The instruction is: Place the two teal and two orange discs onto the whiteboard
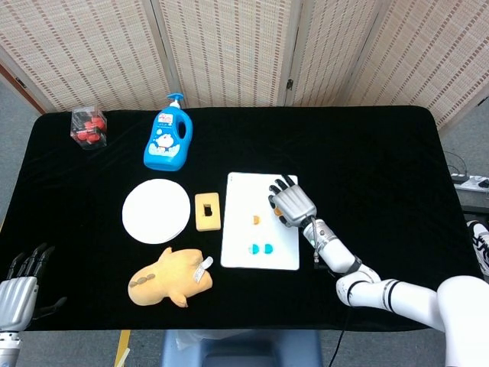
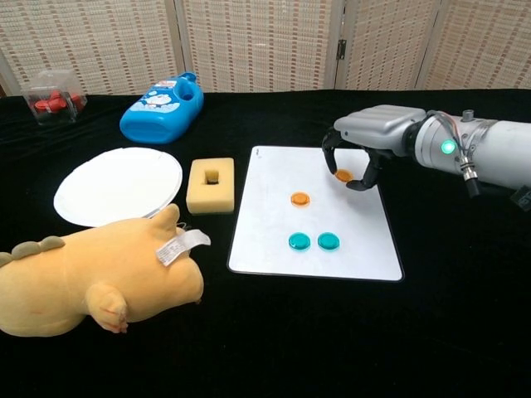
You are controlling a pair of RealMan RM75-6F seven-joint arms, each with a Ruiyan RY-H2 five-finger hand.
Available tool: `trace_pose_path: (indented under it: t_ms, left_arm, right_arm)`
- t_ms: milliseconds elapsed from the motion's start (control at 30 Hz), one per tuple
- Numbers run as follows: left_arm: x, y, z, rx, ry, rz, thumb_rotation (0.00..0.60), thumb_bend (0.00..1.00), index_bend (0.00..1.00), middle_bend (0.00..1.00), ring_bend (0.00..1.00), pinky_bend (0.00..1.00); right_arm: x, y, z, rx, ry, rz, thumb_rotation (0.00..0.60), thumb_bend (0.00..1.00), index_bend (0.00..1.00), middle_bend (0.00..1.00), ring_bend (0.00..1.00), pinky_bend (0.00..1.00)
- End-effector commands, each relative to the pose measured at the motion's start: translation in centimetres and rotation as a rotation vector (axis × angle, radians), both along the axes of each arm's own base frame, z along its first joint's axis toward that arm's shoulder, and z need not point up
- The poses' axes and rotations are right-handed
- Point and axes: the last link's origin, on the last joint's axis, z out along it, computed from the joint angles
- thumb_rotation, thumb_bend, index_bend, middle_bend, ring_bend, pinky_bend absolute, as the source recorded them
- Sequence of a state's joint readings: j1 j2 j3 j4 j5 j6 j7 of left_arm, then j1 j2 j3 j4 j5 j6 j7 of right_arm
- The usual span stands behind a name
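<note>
Head view: the right hand [image 1: 292,203] hovers over the flat white rectangular whiteboard [image 1: 244,245], the two teal plastic discs [image 1: 261,248] below it; the left hand [image 1: 19,287] (fingers spread, empty) sits far off.

Chest view: right hand [image 2: 365,141] pinches one small orange disc [image 2: 343,176]; another orange disc [image 2: 299,199] lies on the board to its left.

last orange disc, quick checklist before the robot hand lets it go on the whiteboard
1. Second orange disc held in the right robot hand: ok, pinched between the fingertips.
2. Disc over the whiteboard, not the black table: ok, inside the upper right part of the board.
3. Disc touching the board surface: cannot tell.
4. Drop spot free of the other discs: ok, the first orange disc and the two teal discs lie apart from it.
5. Left robot hand out of the way: ok, at the near left table edge, holding nothing.
</note>
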State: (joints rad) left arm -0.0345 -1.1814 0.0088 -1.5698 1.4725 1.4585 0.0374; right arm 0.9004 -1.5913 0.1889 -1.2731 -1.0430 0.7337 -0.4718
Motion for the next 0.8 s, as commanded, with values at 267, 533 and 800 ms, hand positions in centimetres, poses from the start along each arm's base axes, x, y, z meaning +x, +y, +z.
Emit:
trace_pose_path:
  t_ms: [267,533,800]
  left_arm:
    - [-0.2,-0.1,-0.1,-0.003,-0.005,0.004,0.6,0.2,0.04,0.06,0.17,0.0]
    - [-0.4,-0.2,-0.2,-0.004,-0.006,0.008,0.6,0.2,0.04,0.06,0.17,0.0]
    - [-0.6,-0.2,-0.3,-0.006,-0.008,0.011,0.6,0.2,0.04,0.06,0.17,0.0]
  right_arm:
    - [0.8,0.4,-1.3,0.008,0.033,0.024,0.594,0.41,0.5,0.22,0.1,0.0]
    - [1.0,0.6,-2.1,0.013,0.05,0.032,0.593,0.41,0.5,0.22,0.1,0.0]
    - [1.0,0.7,-2.4,0.02,0.054,0.035,0.593,0.41,0.48,0.22,0.1,0.0]
